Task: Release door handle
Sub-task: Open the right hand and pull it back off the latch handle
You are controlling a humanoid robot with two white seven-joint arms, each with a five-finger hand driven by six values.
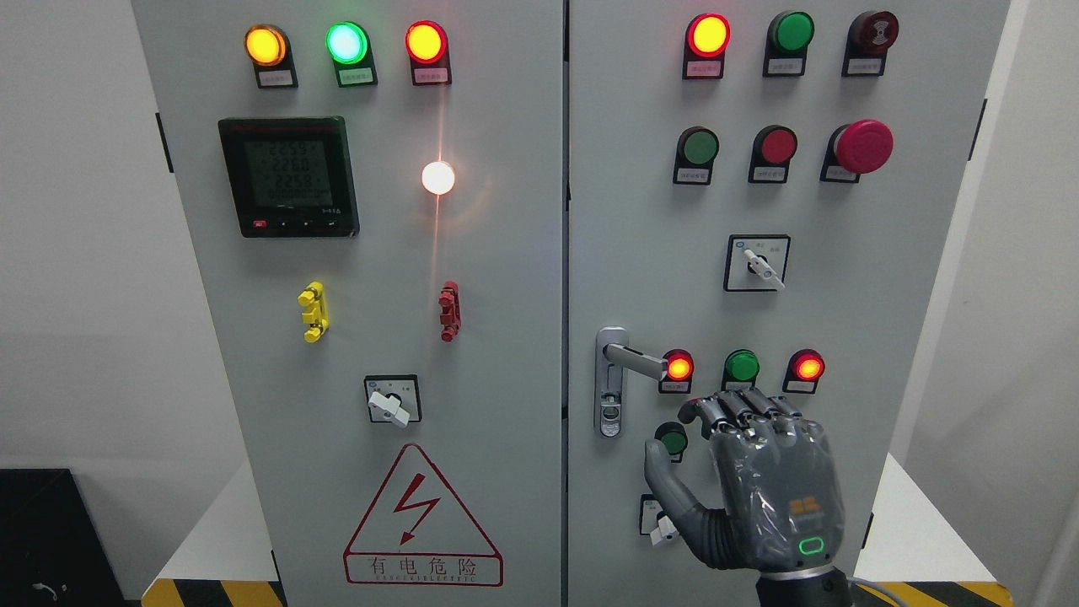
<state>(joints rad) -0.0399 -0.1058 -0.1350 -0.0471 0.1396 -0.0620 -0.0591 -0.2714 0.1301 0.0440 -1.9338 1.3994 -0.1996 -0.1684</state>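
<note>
The silver door handle (634, 357) sits on the right cabinet door (784, 303), near its left edge, with the lever pointing right over a keyhole plate (610, 413). My right hand (750, 480) rises from the bottom right and hovers just below and to the right of the lever, clear of it. Its fingers (742, 409) are loosely curled toward the panel and the thumb (666, 480) is spread left, with nothing held. The left arm does not show.
Lit and unlit lamps and buttons surround the hand (679, 367) (741, 366) (807, 367). A rotary switch (757, 263) and a red mushroom button (864, 146) lie higher up. The left door (354, 337) carries a meter (289, 176), a selector (392, 400) and a warning triangle (421, 523).
</note>
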